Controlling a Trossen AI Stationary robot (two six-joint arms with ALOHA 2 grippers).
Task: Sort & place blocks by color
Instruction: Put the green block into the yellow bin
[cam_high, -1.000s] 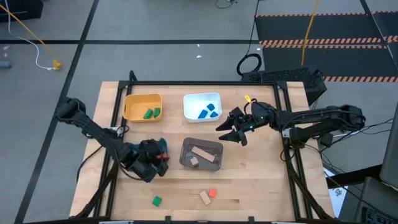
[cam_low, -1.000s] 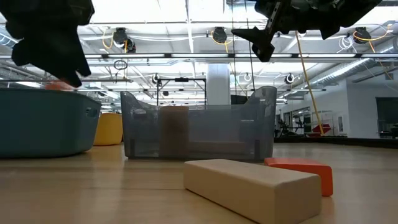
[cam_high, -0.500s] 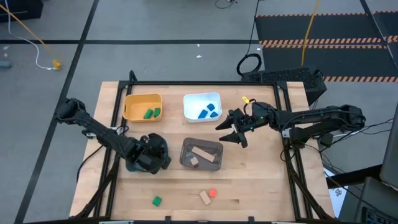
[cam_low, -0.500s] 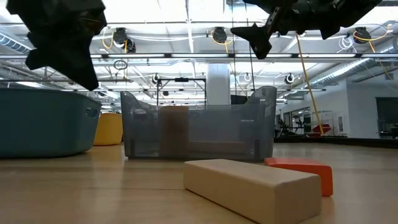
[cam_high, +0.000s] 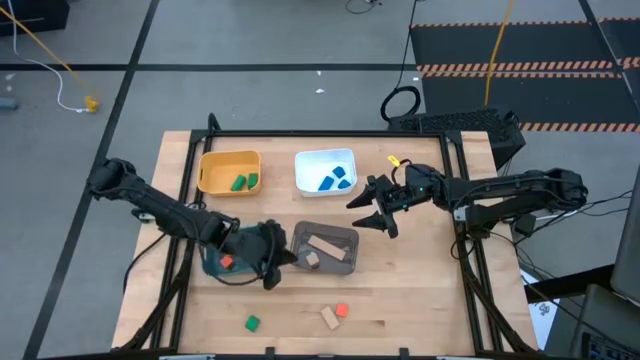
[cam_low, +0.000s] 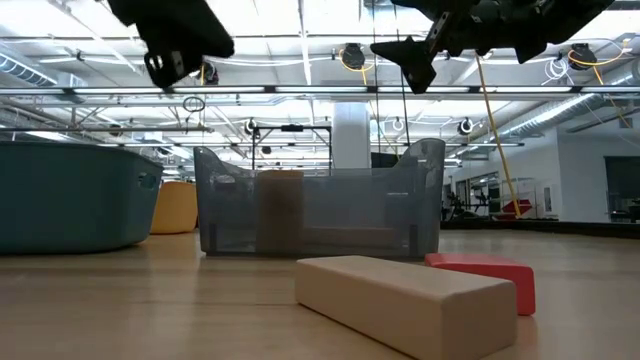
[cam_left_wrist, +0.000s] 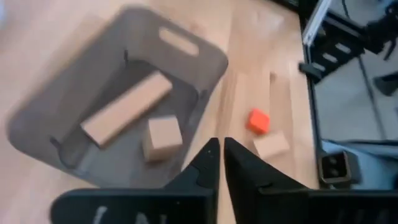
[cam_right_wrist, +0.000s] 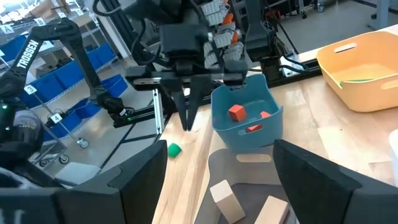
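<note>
Small, rigid and light, the red-orange cube (cam_high: 342, 310) lies loose on the desk (cam_high: 420, 300) beside a tan block (cam_high: 329, 318); pinch its flat opposite faces. Left pincer (cam_left_wrist: 217, 163) hovers closed and empty; right pincer (cam_high: 372, 212) hangs open.

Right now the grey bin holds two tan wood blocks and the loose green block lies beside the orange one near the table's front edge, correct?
Not quite. The grey bin does hold two tan blocks, but in the high view a tan block lies beside the orange one; the green block lies apart.

Four bins (cam_high: 324, 247) are carried by the wooden table (cam_high: 420, 290), with green (cam_high: 252, 323), tan (cam_high: 329, 318) and red (cam_high: 342, 310) blocks lying loose.
</note>
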